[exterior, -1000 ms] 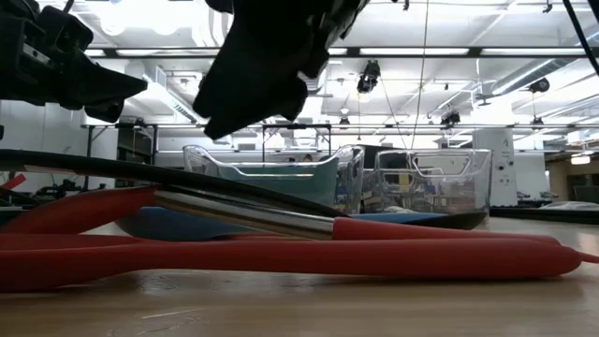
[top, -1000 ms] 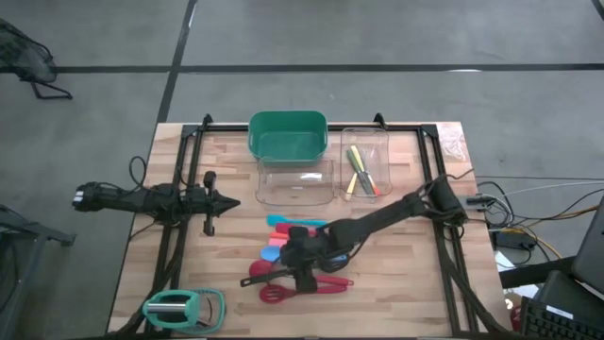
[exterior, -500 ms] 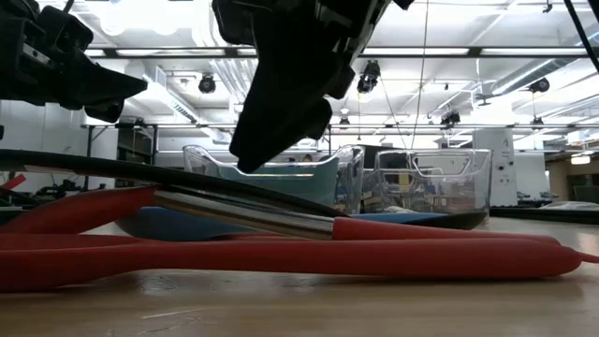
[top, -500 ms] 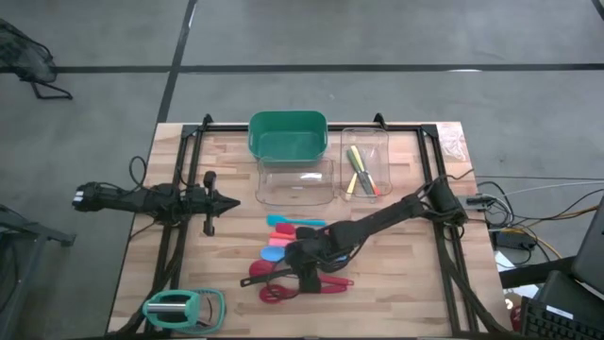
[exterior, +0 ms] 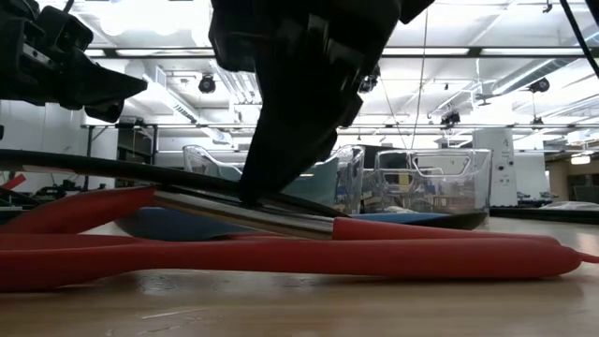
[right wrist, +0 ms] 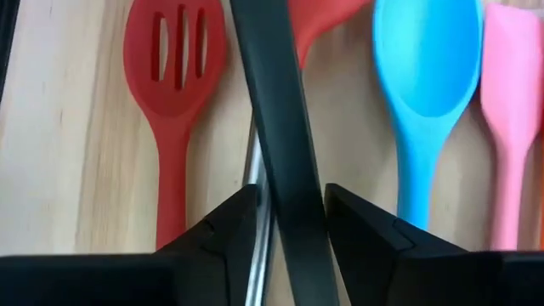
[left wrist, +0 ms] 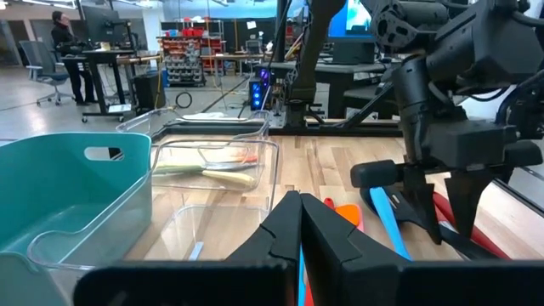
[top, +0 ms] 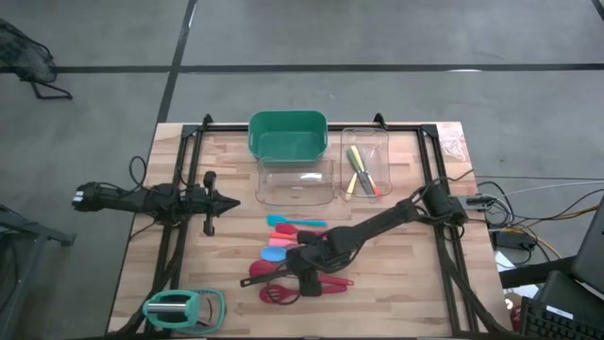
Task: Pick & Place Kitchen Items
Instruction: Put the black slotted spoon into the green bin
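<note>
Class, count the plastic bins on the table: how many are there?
3: green bin at the back, clear bin before it, another clear bin holding utensils beside them.

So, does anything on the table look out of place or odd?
Nothing is spilled or broken. The utensils lie overlapping in a loose heap. The mint gadget sits alone at a table corner, far from the bins.

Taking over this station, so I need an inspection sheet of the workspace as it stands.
Surface: wooden table, bare at its near right.
Job's things: utensils clustered at centre; a few in the clear bin.
Clutter: green bin; mint-green gadget.
Grippers: right pincer straddling a black utensil's handle, not yet clamped; left pincer shut, idle at left.
Cables: bundle off the right edge.
Surroundings: person far off.
</note>
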Controlling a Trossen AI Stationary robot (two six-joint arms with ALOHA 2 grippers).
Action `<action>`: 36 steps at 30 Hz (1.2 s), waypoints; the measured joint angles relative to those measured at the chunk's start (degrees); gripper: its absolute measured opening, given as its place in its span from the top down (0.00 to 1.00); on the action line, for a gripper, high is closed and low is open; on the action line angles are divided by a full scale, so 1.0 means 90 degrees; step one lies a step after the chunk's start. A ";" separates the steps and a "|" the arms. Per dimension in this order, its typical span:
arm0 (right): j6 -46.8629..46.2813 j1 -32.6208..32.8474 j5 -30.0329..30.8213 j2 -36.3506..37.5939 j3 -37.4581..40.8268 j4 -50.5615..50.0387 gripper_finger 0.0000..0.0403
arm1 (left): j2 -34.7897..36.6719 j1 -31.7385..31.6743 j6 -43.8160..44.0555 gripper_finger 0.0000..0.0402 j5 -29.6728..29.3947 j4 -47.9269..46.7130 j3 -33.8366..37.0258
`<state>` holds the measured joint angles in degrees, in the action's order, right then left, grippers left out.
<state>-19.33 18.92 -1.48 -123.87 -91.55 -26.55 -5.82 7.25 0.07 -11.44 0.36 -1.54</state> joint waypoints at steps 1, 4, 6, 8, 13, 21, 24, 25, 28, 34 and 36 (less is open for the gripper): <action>0.0000 0.0000 0.0002 0.0000 0.0002 0.0001 0.68 | 0.0000 0.0000 -0.0001 0.98 0.0000 -0.0001 0.0000; -0.0001 -0.0002 0.0002 0.0001 0.0036 0.0008 0.70 | 0.0000 0.0000 -0.0001 0.98 0.0000 0.0000 -0.0001; 0.0002 -0.0002 0.0007 0.0002 0.0039 0.0010 0.72 | 0.0000 0.0001 0.0000 0.98 0.0000 0.0000 -0.0002; 0.0006 -0.0002 0.0001 0.0002 0.0057 0.0019 0.74 | 0.0000 0.0001 0.0000 0.98 0.0000 0.0000 -0.0002; 0.0027 -0.0005 -0.0011 0.0005 0.0087 0.0022 0.80 | 0.0000 0.0000 0.0000 0.98 0.0000 0.0000 -0.0001; 0.0017 -0.0007 -0.0010 0.0005 0.0090 0.0015 0.81 | 0.0000 0.0002 -0.0001 0.98 0.0000 0.0000 -0.0002; 0.0009 -0.0010 -0.0008 0.0042 0.0093 0.0000 0.81 | 0.0000 0.0001 0.0000 0.98 0.0000 0.0000 -0.0002; 0.0005 -0.0015 -0.0010 0.0069 0.0100 -0.0013 0.82 | 0.0000 0.0000 -0.0001 0.98 0.0000 0.0000 -0.0002; 0.0000 -0.0024 -0.0020 0.0215 0.0112 -0.0054 0.82 | 0.0000 0.0002 -0.0001 0.98 0.0000 0.0000 -0.0002; -0.0001 -0.0059 -0.0042 0.0506 0.0102 -0.0047 0.80 | 0.0000 0.0002 -0.0001 0.98 0.0000 0.0000 -0.0001; 0.0000 -0.0068 -0.0068 0.0577 0.0102 -0.0058 0.80 | 0.0000 0.0002 -0.0001 0.98 0.0001 0.0000 -0.0002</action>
<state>-19.33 18.31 -2.09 -118.68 -90.63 -27.07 -5.82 7.27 0.05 -11.43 0.36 -1.56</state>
